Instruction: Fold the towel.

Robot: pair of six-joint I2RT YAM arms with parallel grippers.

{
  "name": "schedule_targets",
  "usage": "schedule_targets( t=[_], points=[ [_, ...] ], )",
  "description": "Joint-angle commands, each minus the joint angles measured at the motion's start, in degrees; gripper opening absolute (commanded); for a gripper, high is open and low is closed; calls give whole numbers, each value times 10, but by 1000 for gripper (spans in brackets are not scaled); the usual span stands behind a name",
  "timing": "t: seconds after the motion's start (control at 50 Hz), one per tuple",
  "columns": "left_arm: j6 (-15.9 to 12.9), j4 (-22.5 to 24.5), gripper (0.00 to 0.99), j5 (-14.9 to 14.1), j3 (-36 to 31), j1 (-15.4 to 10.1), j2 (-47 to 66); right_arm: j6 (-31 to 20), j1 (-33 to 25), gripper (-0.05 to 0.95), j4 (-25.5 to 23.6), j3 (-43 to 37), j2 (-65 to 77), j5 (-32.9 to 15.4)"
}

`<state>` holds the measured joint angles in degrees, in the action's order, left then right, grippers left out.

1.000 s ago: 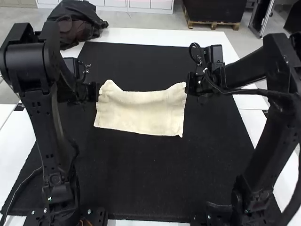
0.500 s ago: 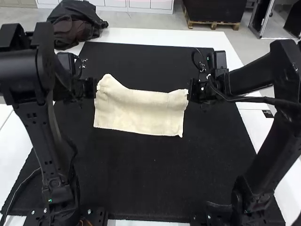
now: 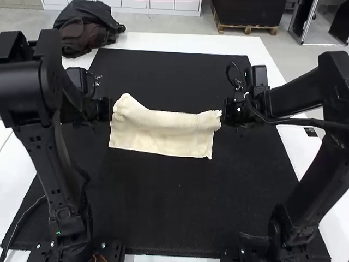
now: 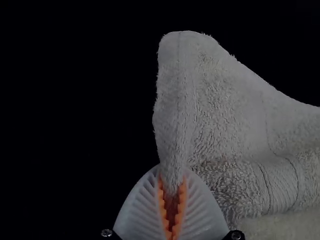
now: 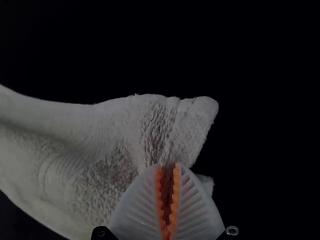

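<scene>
The cream towel (image 3: 163,134) lies on the black mat, its far part raised between the two grippers and curled over the near part. At its left side my left gripper (image 3: 113,109) is shut on the edge; in the left wrist view the pads of this gripper (image 4: 171,200) pinch a fold of towel (image 4: 220,110). My right gripper (image 3: 222,112) holds the towel's right side, and in the right wrist view the same gripper (image 5: 168,200) is shut on the towel edge, with a corner of the towel (image 5: 192,120) sticking out past the tips.
The black mat (image 3: 163,213) covers most of the white table (image 3: 180,42). A dark bundle of fabric (image 3: 87,27) rests at the table's far left corner. The two arms stand on either side of the towel.
My right gripper has moved right and toward the near side, drawing its towel edge along. The left gripper shifted slightly toward the near side. The towel's far edge has come nearer, while its near edge stayed put.
</scene>
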<state>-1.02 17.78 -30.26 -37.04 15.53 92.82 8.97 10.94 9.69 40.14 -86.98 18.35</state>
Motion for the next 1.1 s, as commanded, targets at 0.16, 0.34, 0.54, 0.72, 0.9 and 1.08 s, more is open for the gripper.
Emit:
schedule_targets(
  t=[0.16,0.34,0.54,0.72,0.9,1.08],
  points=[
    [-1,3,23,0,35,9,-38,-14,-14,-26,-5,-11,14,10],
    [-2,12,23,3,54,9,-41,-27,-14,-26,8,-31,12,11],
    [-2,32,23,13,80,9,-41,-37,-14,-26,34,-57,10,13],
    [-3,50,23,18,104,19,-42,-40,-12,-26,60,-74,6,14],
    [-3,81,23,19,129,35,-41,-40,-10,-26,87,-84,-9,20],
    [-7,112,23,23,146,36,-40,-43,-10,-26,98,-89,-30,20]
  ],
)
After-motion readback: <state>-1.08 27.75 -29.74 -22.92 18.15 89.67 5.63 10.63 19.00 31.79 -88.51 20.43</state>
